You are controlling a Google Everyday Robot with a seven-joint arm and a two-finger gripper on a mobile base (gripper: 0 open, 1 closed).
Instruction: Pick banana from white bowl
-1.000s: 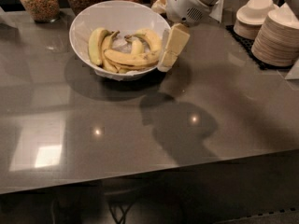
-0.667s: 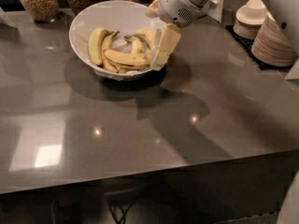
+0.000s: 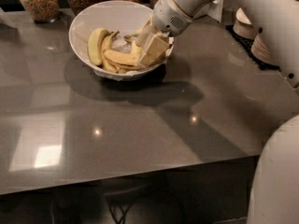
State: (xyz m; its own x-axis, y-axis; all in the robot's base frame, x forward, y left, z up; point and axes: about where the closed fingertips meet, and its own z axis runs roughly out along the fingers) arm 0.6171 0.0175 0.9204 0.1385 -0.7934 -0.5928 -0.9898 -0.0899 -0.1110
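The large white bowl [image 3: 88,20] stands at the back of the dark table and holds several bananas. The long, gently curved yellow banana [image 3: 120,58] lies across the front of the bowl. A plump greenish-yellow banana [image 3: 96,45] lies at its left. My gripper [image 3: 145,45] reaches down from the upper right into the right side of the bowl. It is open, with its fingers [image 3: 153,50] at the right ends of the bananas. I cannot tell whether they touch the long banana.
Glass jars of grain [image 3: 39,1] stand behind the bowl. Stacks of small cream bowls and plates [image 3: 261,41] sit at the back right. My arm [image 3: 275,27] crosses the right side. The table's front edge [image 3: 140,169] runs across the lower part.
My gripper has moved left and down, from outside the bowl's right rim to inside the bowl among the bananas. The view has not shifted.
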